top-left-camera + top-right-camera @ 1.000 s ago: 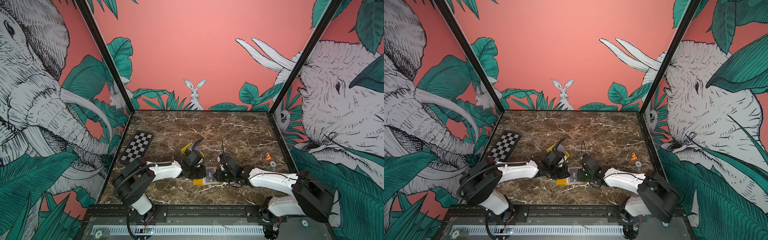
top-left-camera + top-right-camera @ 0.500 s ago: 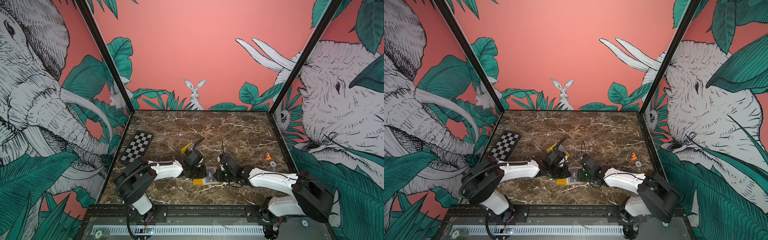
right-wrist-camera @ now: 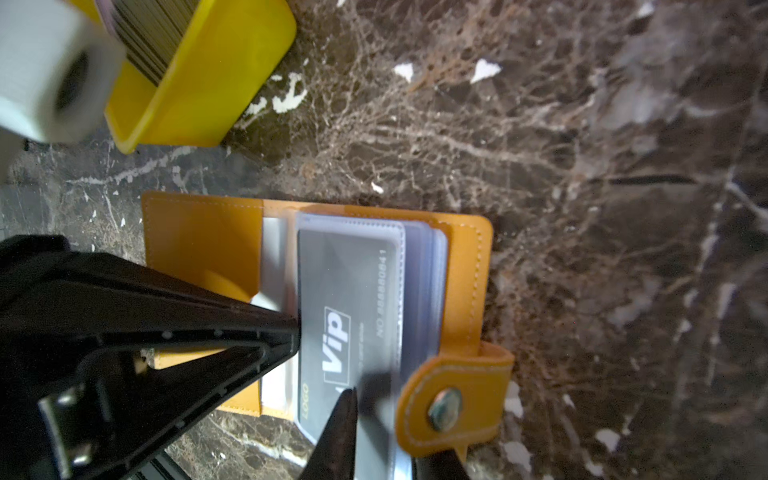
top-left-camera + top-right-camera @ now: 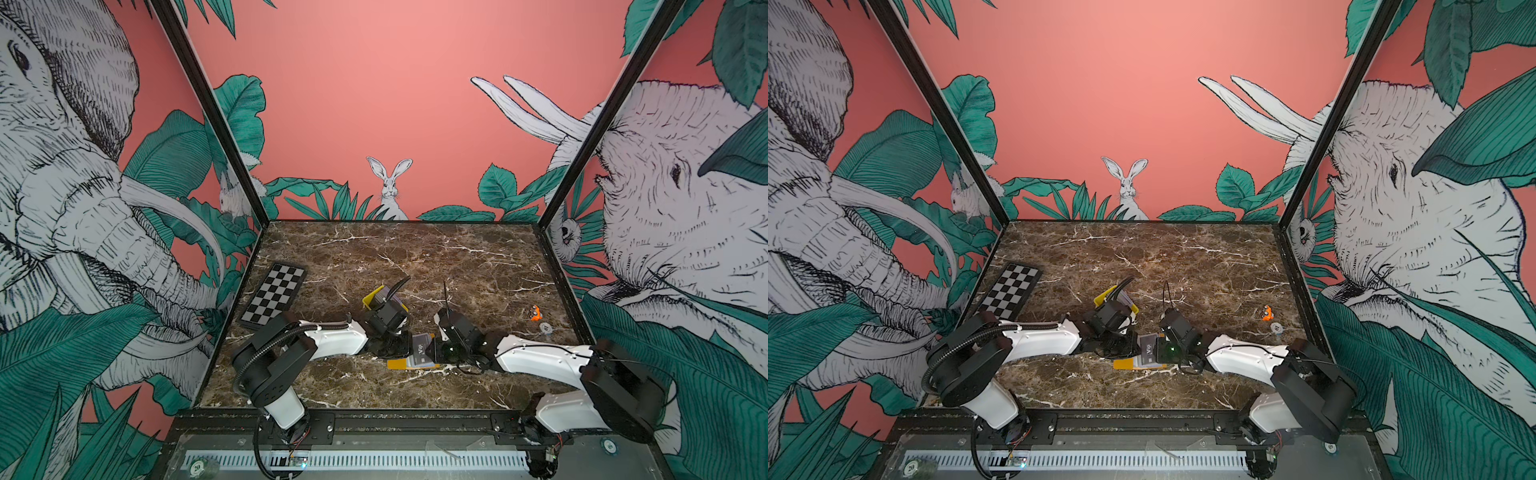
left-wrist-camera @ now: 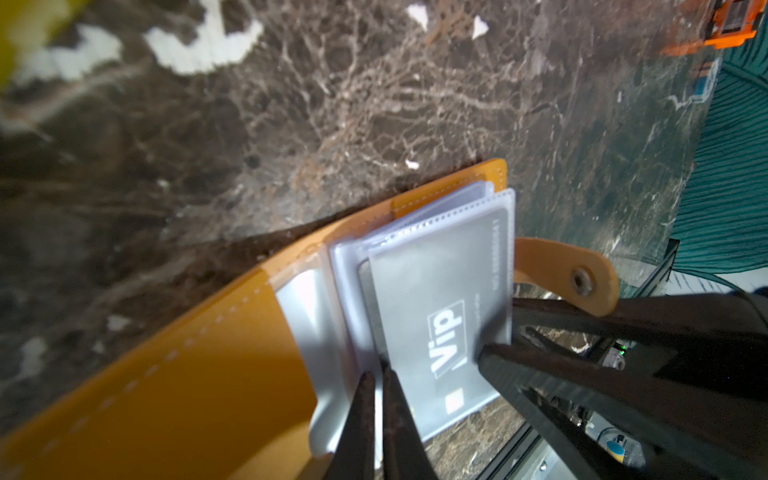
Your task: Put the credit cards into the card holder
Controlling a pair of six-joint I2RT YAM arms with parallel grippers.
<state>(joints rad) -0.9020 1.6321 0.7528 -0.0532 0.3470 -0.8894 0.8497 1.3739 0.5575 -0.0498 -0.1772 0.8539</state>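
Currently the card holder lies open on the marble table, lower centre in both top views. Its long axis runs left to right across the frame, with the snap tab on the side nearest the right gripper. One VIP card sits within the clear sleeves, its long axis crosswise to the holder's. Left gripper: fingers pressed together, pinching a sleeve edge beside the card. Right gripper: fingers slightly spread, tips at the card's edge. Other credit cards are stacked in the yellow tray.
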